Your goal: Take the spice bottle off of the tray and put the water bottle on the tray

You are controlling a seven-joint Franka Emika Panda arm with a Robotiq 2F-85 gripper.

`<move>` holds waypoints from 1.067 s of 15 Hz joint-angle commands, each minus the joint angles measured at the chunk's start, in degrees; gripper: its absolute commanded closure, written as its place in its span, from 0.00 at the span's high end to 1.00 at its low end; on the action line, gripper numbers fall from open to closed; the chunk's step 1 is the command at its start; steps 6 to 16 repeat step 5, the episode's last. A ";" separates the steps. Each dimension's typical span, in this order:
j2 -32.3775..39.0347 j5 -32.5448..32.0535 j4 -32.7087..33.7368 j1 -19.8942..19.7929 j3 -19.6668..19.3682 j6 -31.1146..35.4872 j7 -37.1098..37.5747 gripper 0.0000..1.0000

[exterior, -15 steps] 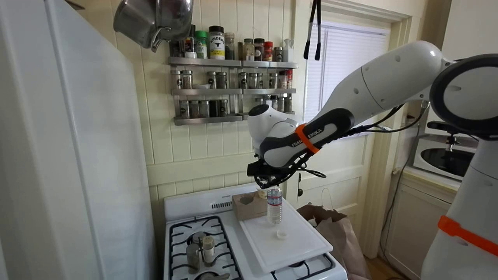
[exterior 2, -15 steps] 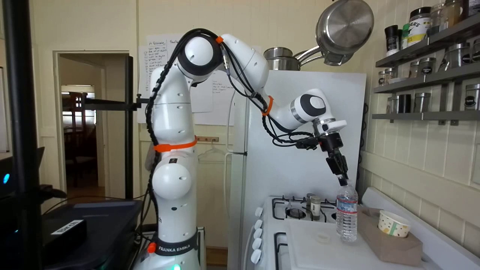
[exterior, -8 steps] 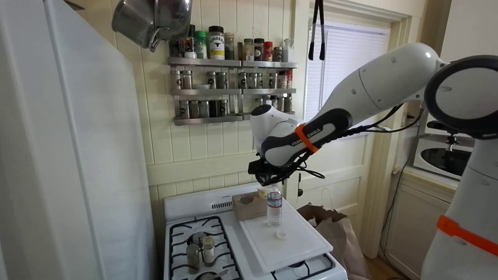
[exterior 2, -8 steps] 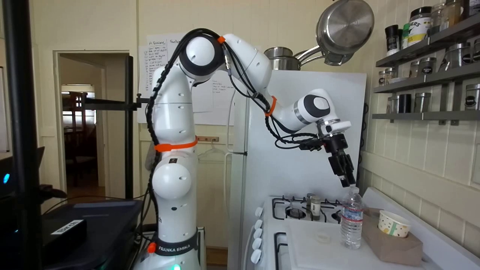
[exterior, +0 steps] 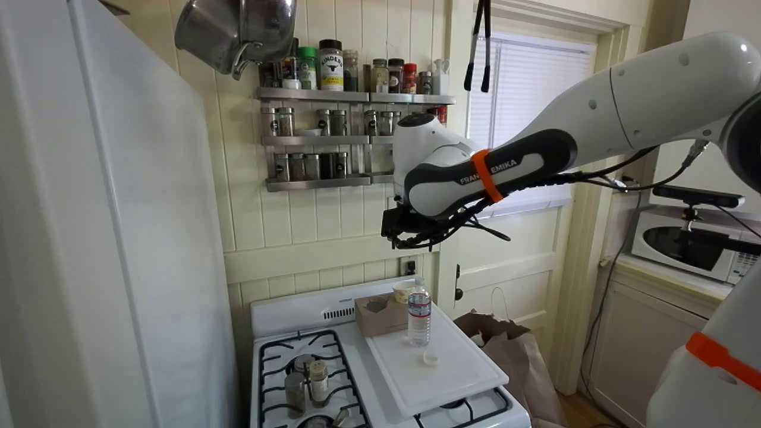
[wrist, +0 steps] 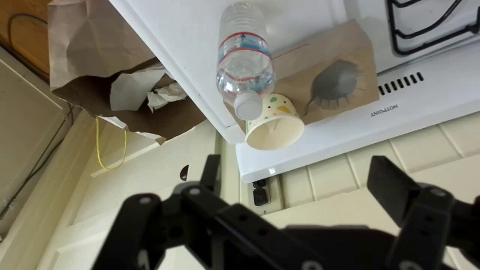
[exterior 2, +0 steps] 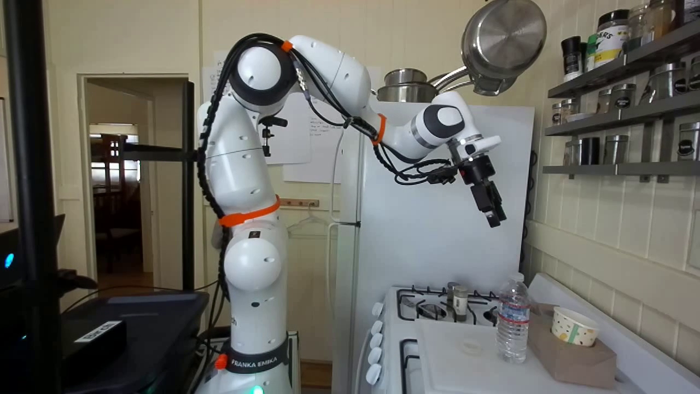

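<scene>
Clear and upright, the water bottle (exterior: 419, 315) (exterior 2: 513, 320) stands near the back end of the white tray (exterior: 440, 380) (exterior 2: 445, 355). My gripper (exterior: 412, 245) (exterior 2: 496, 219) hangs well above the bottle cap, touching nothing. In the wrist view its fingers are spread wide, and only background shows in the gap of the gripper (wrist: 295, 168); the water bottle (wrist: 245, 63) lies beyond the fingertips. Off the tray, a pale jar (exterior: 318, 380) (exterior 2: 460, 303) and a greyer jar (exterior: 295, 393) stand together on the stove grate. Which of these two is the spice bottle I cannot tell.
A small round white piece (exterior: 430, 359) lies on the tray before the bottle. Behind the bottle is a brown box (exterior 2: 571, 353) with a patterned paper cup (exterior 2: 574, 326). A paper bag (exterior: 511, 362) stands beside the stove. Spice shelves (exterior: 315, 141) line the wall.
A second ago my gripper was at the bottle's top. The bottle has come down slightly and stands a little further toward the stove's back; the gripper has let go, opened and risen.
</scene>
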 commanded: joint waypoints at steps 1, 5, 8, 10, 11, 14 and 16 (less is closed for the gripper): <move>-0.43 0.68 0.06 -1.05 1.05 -0.01 -0.85 1.00; -0.22 0.72 -0.10 -1.03 0.97 -0.01 -1.45 1.00; -0.22 0.72 -0.10 -1.03 0.97 -0.01 -1.45 1.00; -0.22 0.72 -0.10 -1.03 0.97 -0.01 -1.45 1.00; -0.22 0.72 -0.10 -1.03 0.97 -0.01 -1.45 1.00; -0.22 0.72 -0.10 -1.03 0.97 -0.01 -1.45 1.00; -0.22 0.72 -0.10 -1.03 0.97 -0.01 -1.45 1.00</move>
